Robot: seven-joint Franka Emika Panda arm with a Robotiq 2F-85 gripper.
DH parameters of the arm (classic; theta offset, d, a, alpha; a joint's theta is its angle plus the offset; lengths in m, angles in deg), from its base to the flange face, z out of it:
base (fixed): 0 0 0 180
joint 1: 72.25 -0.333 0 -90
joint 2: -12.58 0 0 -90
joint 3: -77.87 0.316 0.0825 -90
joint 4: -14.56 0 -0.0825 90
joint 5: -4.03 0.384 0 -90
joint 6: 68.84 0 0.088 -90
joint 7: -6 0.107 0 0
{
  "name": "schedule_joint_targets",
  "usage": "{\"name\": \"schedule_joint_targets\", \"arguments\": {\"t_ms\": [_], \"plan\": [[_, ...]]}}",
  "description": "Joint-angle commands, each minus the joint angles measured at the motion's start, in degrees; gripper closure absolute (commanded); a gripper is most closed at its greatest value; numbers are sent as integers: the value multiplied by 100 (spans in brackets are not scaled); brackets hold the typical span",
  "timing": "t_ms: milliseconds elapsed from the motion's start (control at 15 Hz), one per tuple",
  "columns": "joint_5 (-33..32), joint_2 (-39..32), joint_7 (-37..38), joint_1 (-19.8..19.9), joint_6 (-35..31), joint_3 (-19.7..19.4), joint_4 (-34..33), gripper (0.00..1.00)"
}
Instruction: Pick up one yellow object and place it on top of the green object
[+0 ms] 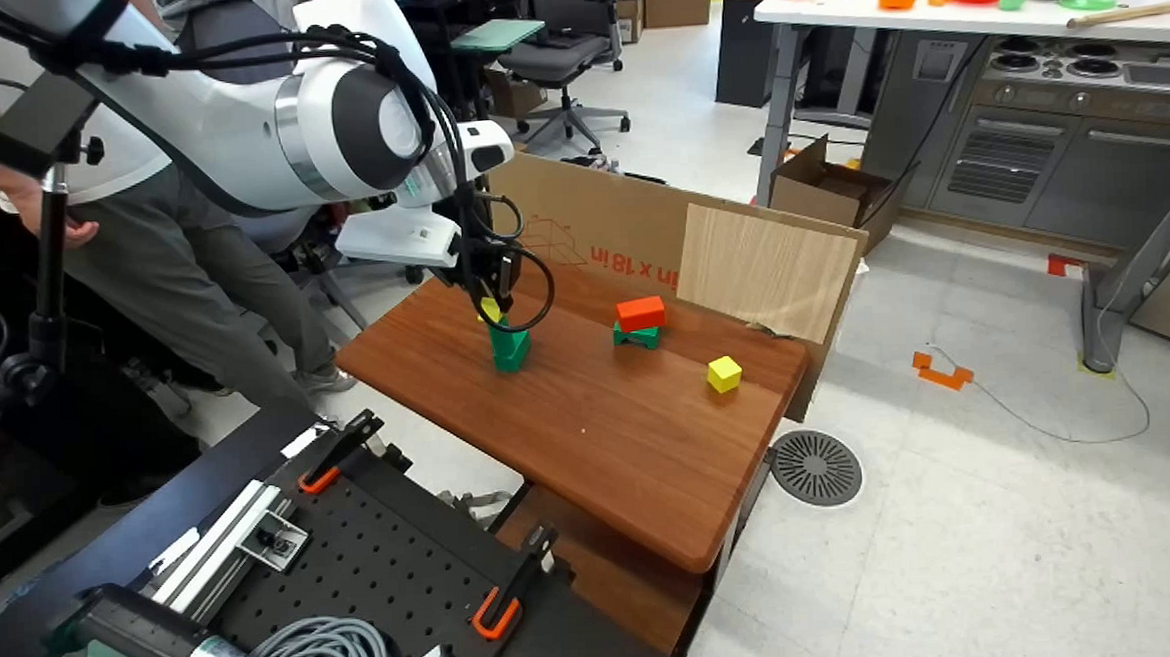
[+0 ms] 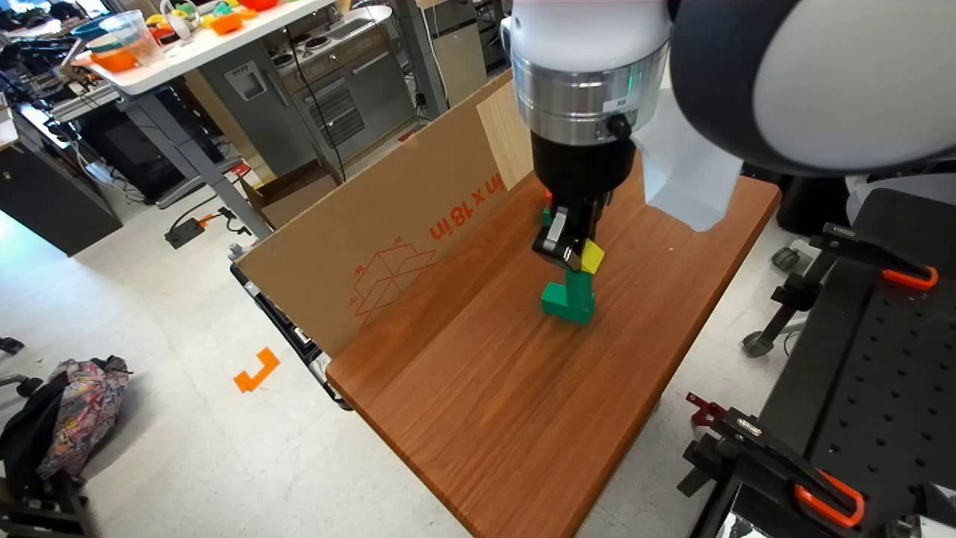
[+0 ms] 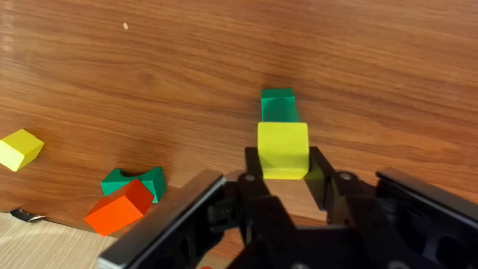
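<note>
My gripper (image 3: 283,158) has its fingers against both sides of a yellow block (image 3: 283,149). The yellow block also shows in both exterior views (image 1: 489,310) (image 2: 592,257), tilted at the fingertips. The green object (image 2: 569,300) stands on the table directly below it, with a low part and a taller upright part. It also shows in an exterior view (image 1: 511,350) and, partly hidden behind the yellow block, in the wrist view (image 3: 279,106). The yellow block meets the top of the upright part in the pictures; I cannot tell if they touch. A second yellow block (image 1: 724,374) lies apart.
An orange-red block (image 1: 640,314) rests on another green piece with a notch (image 1: 637,337), which also shows in the wrist view (image 3: 155,183). A cardboard wall (image 2: 388,239) runs along one table edge. The brown wooden table (image 1: 591,438) bears the blocks.
</note>
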Motion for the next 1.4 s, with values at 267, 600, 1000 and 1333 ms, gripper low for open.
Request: {"name": "schedule_joint_targets", "arguments": {"t_ms": [267,600,1000,1333], "plan": [[-32,-396,200,-338,149,-193,-459,39],[212,-320,308,-271,354,-181,-580,4],[1145,419,-373,358,1574,-68,-441,0],[824,632,-1050,946,3162,-448,-543,0]]}}
